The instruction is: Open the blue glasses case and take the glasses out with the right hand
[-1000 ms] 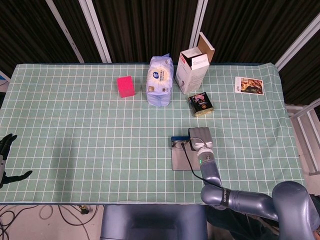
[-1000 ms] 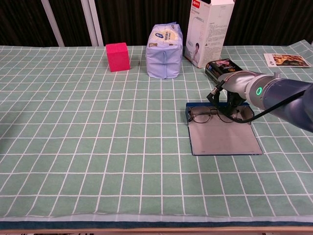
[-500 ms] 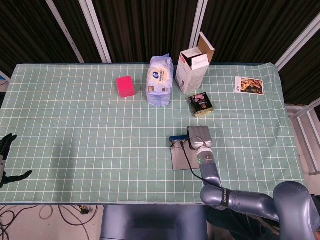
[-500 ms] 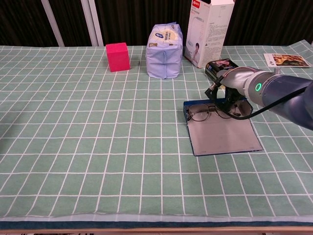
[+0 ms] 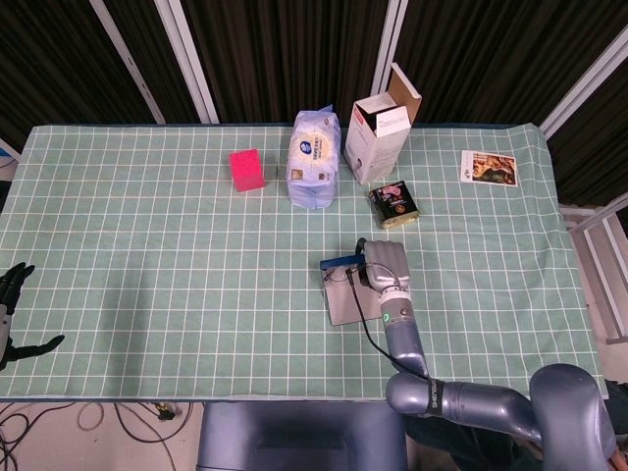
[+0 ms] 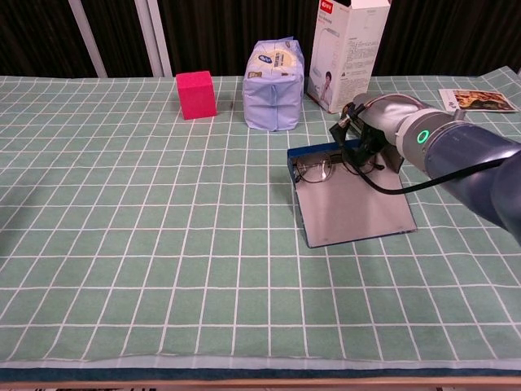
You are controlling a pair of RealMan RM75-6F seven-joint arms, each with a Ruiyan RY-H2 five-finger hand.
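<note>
**Blue case dragged, glasses still inside**

Left robot hand (image 5: 14,312) idle over the worktop's left edge, fingers spread. Blue glasses case (image 6: 352,213) open, slid left and lifted since a second ago; glasses (image 6: 330,167) still at its hinge end. Right robot hand (image 6: 376,134) at the frame; grip impossible to tell. Seen plainly only in chest view; mostly hidden from head view.
</note>
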